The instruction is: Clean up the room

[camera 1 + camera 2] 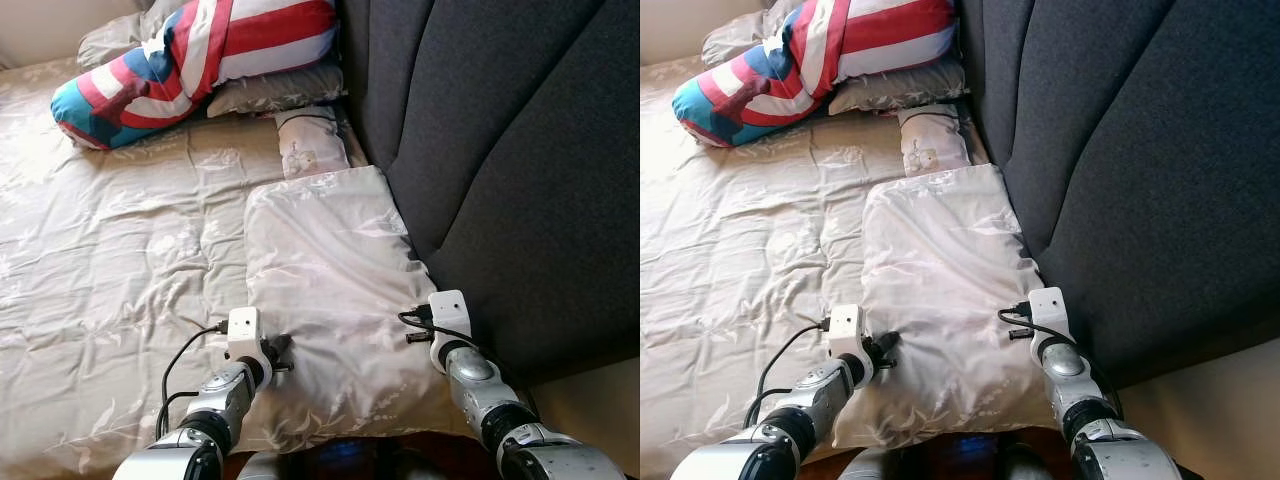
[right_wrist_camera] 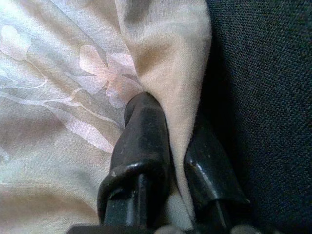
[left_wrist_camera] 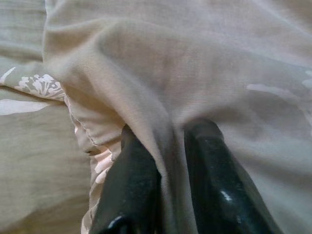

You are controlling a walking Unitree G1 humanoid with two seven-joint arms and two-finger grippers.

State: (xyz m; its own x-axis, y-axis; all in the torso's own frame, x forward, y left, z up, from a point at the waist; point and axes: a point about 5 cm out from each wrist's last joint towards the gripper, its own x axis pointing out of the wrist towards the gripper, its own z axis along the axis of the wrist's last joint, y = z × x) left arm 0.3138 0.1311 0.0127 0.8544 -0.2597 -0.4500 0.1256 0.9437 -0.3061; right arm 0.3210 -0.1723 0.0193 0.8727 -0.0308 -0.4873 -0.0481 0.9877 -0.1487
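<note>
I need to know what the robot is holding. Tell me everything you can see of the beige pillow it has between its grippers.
The beige pillow is rectangular, in soft, wrinkled fabric with a faint pale floral print. It lies flat on the matching bedspread, its right edge against the dark grey headboard. The left gripper pinches a fold at its left edge; the right gripper pinches its right edge.

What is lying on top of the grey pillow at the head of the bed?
A striped red, white and blue cushion lies across the grey pillow, covering most of it; the hidden part cannot be seen.
</note>
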